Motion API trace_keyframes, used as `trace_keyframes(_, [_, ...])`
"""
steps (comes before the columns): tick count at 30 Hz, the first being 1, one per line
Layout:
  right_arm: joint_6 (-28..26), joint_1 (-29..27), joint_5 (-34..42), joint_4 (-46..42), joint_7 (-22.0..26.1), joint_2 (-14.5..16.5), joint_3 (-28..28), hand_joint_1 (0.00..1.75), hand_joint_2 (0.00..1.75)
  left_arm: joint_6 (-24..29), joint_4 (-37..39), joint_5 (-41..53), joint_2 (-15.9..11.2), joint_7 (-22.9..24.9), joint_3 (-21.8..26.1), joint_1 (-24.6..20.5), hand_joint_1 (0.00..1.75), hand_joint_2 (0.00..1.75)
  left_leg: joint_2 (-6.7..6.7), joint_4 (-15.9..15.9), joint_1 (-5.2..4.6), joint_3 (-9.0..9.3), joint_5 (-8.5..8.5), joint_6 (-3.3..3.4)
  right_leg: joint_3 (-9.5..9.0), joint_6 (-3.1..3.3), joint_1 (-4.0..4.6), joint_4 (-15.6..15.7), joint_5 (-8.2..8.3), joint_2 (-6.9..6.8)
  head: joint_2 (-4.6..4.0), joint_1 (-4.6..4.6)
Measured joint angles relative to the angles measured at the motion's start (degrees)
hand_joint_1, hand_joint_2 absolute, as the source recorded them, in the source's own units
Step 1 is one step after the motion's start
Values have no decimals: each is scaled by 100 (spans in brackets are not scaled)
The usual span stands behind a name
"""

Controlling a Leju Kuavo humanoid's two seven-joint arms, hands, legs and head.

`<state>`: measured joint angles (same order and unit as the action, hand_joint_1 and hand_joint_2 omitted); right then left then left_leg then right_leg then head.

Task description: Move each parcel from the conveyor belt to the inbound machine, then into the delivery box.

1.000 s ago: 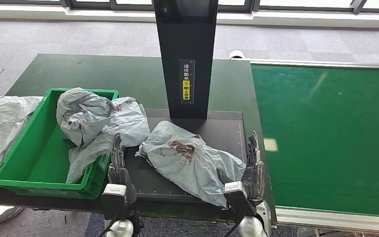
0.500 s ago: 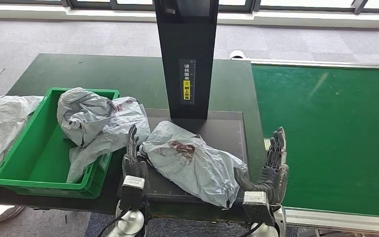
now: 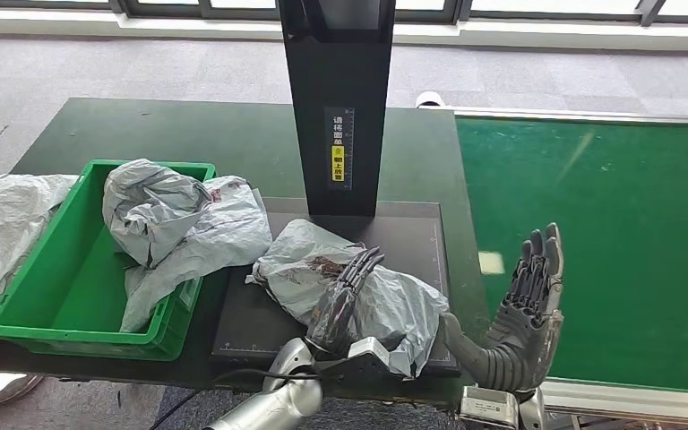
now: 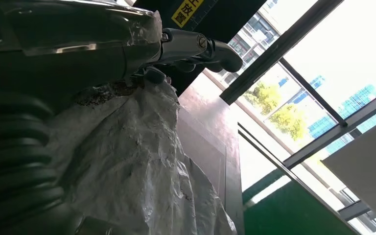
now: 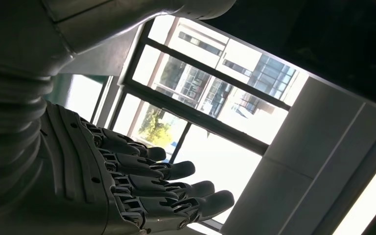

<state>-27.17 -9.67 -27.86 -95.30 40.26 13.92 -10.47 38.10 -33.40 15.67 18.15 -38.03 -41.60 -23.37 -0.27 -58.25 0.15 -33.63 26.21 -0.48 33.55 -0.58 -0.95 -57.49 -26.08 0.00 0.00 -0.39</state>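
Head view first: one grey parcel (image 3: 349, 291) sits on the scanner plate (image 3: 412, 235) right at the foot of the black post (image 3: 336, 107), so it's at the machine stage. Two more bags (image 3: 179, 224) are already in the green box (image 3: 45, 278) left of the post, one drooping over the rim. Belt (image 3: 609, 242) right of the post has nothing on it. Left robot hand (image 3: 345, 291) lies flat on the parcel, fingers straight, not gripping. Right robot hand (image 3: 530, 300) is up off the parcel's right end, fingers straight, holding nothing.

Left wrist view: crinkled bag (image 4: 142, 161) up close in the lower middle, hand at left, windows at right; can't see any grip here.

Right wrist view: fingers (image 5: 176, 171) extended against windows, parcel out of shot.
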Motion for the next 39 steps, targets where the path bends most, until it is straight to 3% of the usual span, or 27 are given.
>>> trace_keyframes(4, [27, -29, -2, -61, -1, 1, 0, 0, 175, 67, 182, 272, 49, 180, -92, -60, 0, 175, 0, 0, 0, 0, 0, 0, 0, 0, 0, 0, 0, 0, -1, 0])
trace_keyframes(8, [113, -54, -42, -71, -2, 1, 0, 0, 175, 122, 183, 775, 74, 518, -200, -72, 0, 0, 0, 0, 0, -1, 0, 0, -1, 0, -1, 0, 0, -1, -1, 0])
trace_keyframes(9, [144, -68, -53, -76, -2, 1, 0, 0, 175, 94, 139, 893, 75, 610, -211, -67, 0, 0, -1, 0, -1, -1, 0, 0, -1, 0, -1, 0, 0, -1, 0, 1])
trace_keyframes(13, [295, -128, -104, -120, -2, 7, 0, 0, 175, -168, -110, 1493, 71, 943, -213, -36, 0, 175, -2, 0, -1, -2, 0, 0, -1, 0, -1, 0, 0, -2, -1, 2])
trace_keyframes(19, [531, -156, -200, -224, -2, 65, 10, 0, 175, -540, -36, 3349, 82, 2263, -210, -38, 0, 175, -1, 0, 0, -2, 0, 0, 2, 0, 0, 0, 0, -1, 0, 0])
trace_keyframes(39, [557, -207, -212, -310, -4, 110, 48, 0, 175, -540, 152, 3478, 104, 2361, -211, -51, 0, 175, -1, 0, 0, -1, 0, 0, 0, 0, -1, 0, 0, -1, 0, 0])
